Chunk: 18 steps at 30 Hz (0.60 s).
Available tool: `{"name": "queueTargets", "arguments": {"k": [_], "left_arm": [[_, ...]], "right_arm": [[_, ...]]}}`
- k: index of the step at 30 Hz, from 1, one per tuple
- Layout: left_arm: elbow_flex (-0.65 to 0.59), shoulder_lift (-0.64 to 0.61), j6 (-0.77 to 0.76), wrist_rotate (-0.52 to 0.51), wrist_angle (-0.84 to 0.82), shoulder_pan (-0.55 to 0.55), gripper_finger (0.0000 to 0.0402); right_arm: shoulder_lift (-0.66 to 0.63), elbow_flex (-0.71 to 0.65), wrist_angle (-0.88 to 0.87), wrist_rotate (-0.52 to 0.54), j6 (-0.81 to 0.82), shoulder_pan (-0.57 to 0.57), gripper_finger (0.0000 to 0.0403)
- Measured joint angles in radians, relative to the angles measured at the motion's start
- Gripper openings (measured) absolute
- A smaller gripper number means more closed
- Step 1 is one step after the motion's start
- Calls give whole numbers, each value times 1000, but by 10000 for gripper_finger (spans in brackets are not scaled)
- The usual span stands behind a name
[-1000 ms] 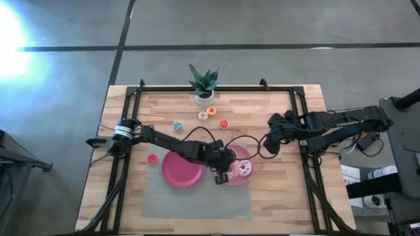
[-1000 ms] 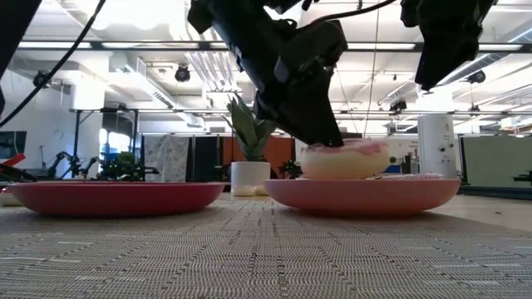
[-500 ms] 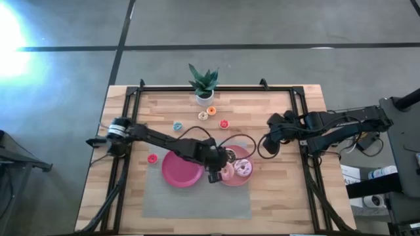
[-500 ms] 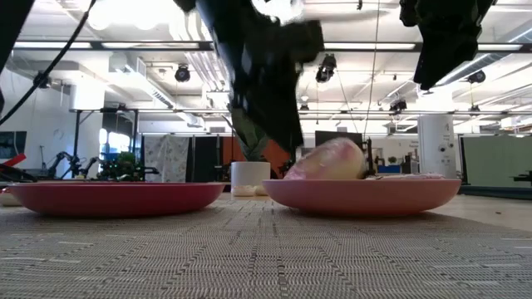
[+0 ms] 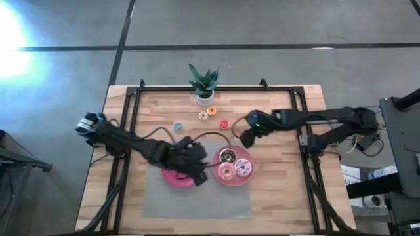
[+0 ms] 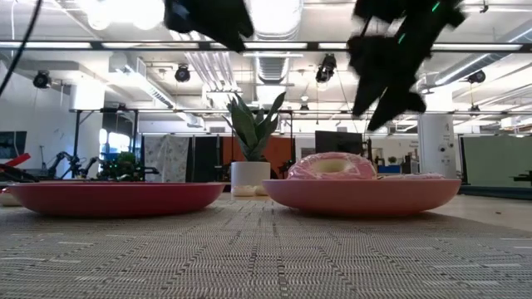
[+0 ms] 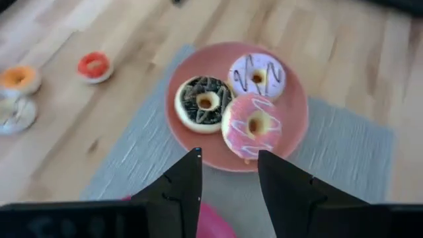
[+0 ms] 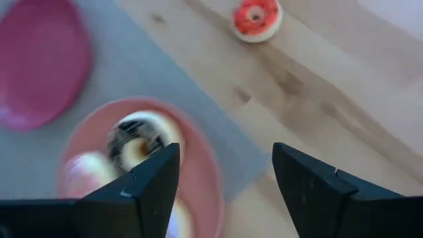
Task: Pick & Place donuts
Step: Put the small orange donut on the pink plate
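The left end effector (image 5: pixel 197 172) hangs empty with its fingers (image 7: pixel 182 182) spread apart, above the left plate (image 5: pixel 172 177) at the centre-bottom of the high view. Just to its right, the right plate (image 5: pixel 244 180) carries the three larger donuts: the chocolate donut (image 7: pixel 203 103), the pink donut (image 7: pixel 252 125) and the lilac donut (image 7: pixel 258 76), packed close together. The right end effector (image 5: pixel 247 138) is also open and empty, hovering just above and to the right of that plate in the high view. Higher on the counter (image 5: pixel 275 190), near its middle, lie the tiny red donut (image 5: pixel 224 123), orange donut (image 5: pixel 211 111), cream donut (image 5: pixel 203 116) and blue donut (image 5: pixel 177 125), below the potted plant (image 5: pixel 204 83). Both plates sit on a grey mat (image 5: pixel 197 200).
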Motion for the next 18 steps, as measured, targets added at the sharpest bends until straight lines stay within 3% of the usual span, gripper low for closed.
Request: {"name": "queueTargets", "arguments": {"k": [6, 10, 18], "left_arm": [[-192, -187, -161, -38, 90, -35, 122], [-324, -291, -179, -35, 178, -36, 122], [-475, -450, -180, -51, 202, -34, 122]], "right_arm": [[199, 66, 81, -24, -41, -131, 233], [350, 185, 93, -83, -101, -198, 233], [609, 424, -32, -84, -169, -232, 232]]}}
